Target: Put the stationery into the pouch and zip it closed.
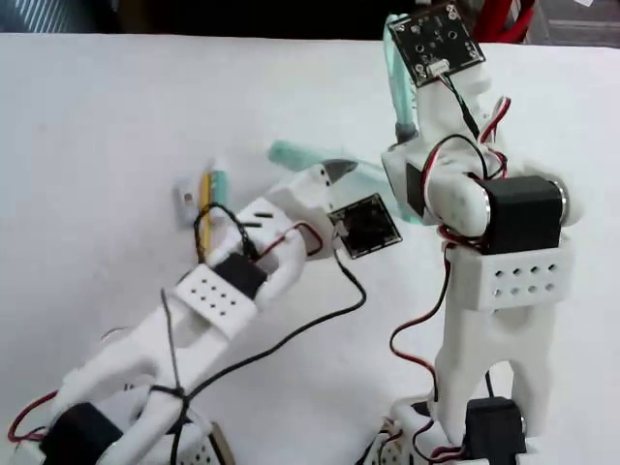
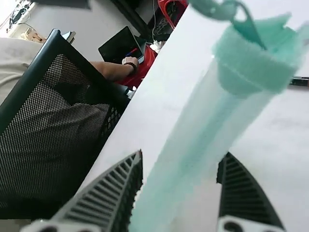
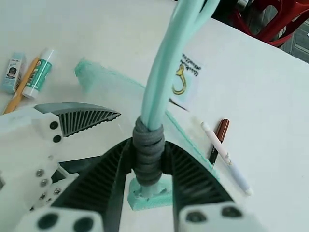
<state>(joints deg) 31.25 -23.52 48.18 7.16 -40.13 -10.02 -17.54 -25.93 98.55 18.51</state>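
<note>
The translucent mint-green plastic pouch [image 2: 227, 111], a long tube capped by a band of darker mint fabric, runs straight between the ribbed dark jaws of the left gripper [image 2: 183, 154]. Those jaws stand wide apart, one on each side of the tube. From the left wrist view it is hard to say whether either one presses on the plastic. A grey-green zip pull [image 2: 219, 8] hangs at the fabric end.

The right gripper [image 3: 148, 145] has its black ribbed jaws drawn in tight on a grey wound cord collar [image 3: 147, 159]. This collar sits at the foot of the pouch's smooth mint carrying strap [image 3: 164, 63], and the strap rises in a doubled loop away from the jaws.

In the high view the pouch lies on the white table [image 1: 97, 97] between the two arms.

The stationery is out on the table, not in the pouch. A yellow pencil [image 3: 19, 92], a white glue stick with a green label [image 3: 38, 72] and a small pale blue eraser [image 3: 10, 72] lie together, well apart from the right gripper. A white pen [image 3: 234, 169] and a dark, brown-topped pen [image 3: 218, 140] lie crossed near the pouch's side.
</note>
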